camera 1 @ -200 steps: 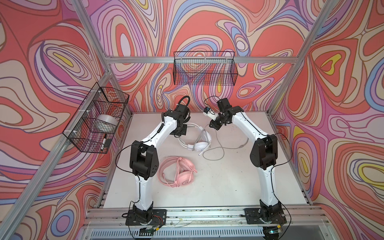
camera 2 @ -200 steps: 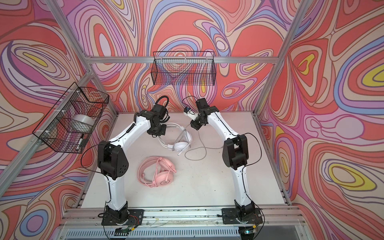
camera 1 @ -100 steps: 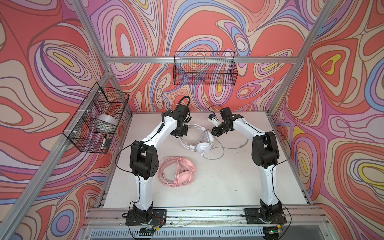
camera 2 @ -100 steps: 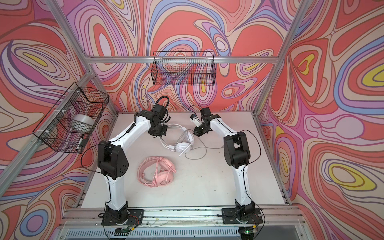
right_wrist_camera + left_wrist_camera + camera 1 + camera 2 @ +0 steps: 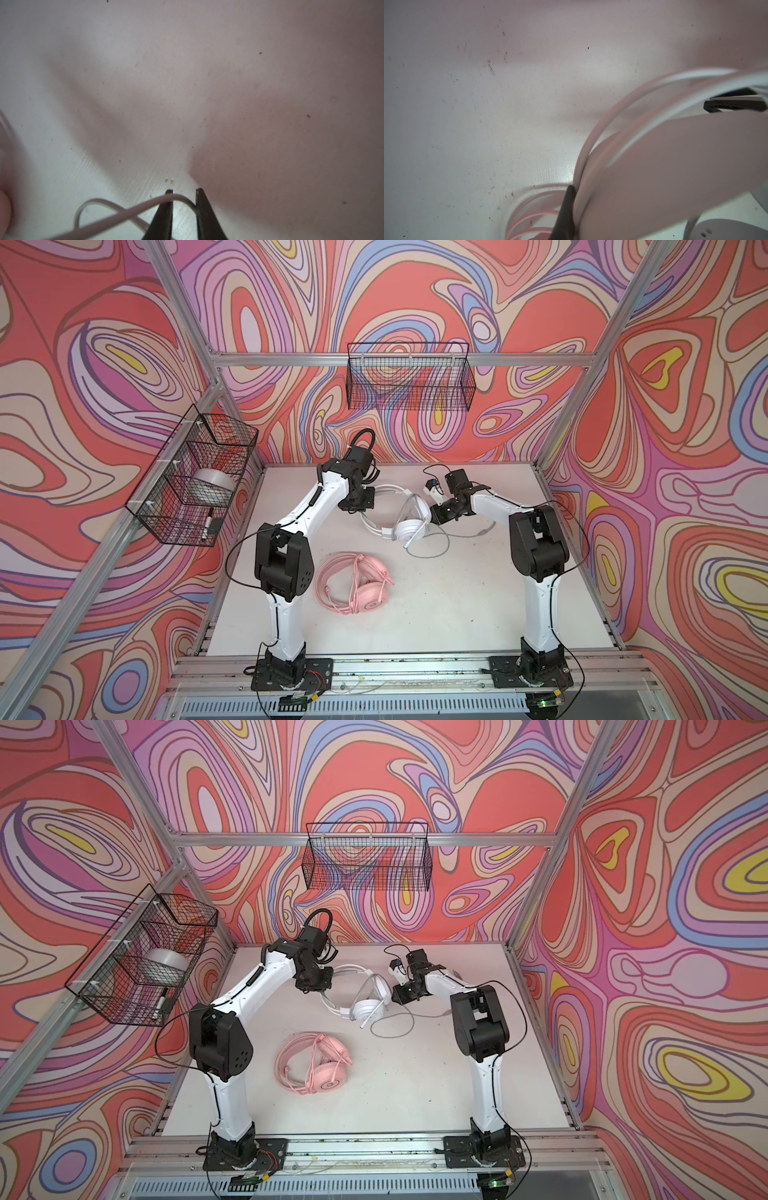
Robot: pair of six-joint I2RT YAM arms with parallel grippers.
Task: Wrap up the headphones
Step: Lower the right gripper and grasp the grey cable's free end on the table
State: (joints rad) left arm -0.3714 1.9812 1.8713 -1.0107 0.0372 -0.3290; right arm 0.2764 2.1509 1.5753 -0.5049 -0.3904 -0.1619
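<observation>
My left claw (image 5: 360,509) is squeezing shut on the band of the white headphones (image 5: 409,527) at 12 o'clock on the table (image 5: 457,605), and the pink headphones (image 5: 365,597) are lying alone at 8 o'clock. I am seeing my right claw (image 5: 184,191) standing a little open, the white cable (image 5: 124,214) running loosely between its fingers (image 5: 204,216).

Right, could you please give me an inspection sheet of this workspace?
Surface: white table, scuffed and speckled.
Job's things: white headphones at the back, between both claws; pink headphones nearer the front, untouched.
Clutter: nothing seen.
Grippers: left claw shut on the white headphones; right claw slightly open, cable between its jaws.
Cables: grey-white cable trailing loose; pink cable looped over its headset.
Surroundings: side wire basket holding a white roll and a pen; back wire basket; patterned walls.
</observation>
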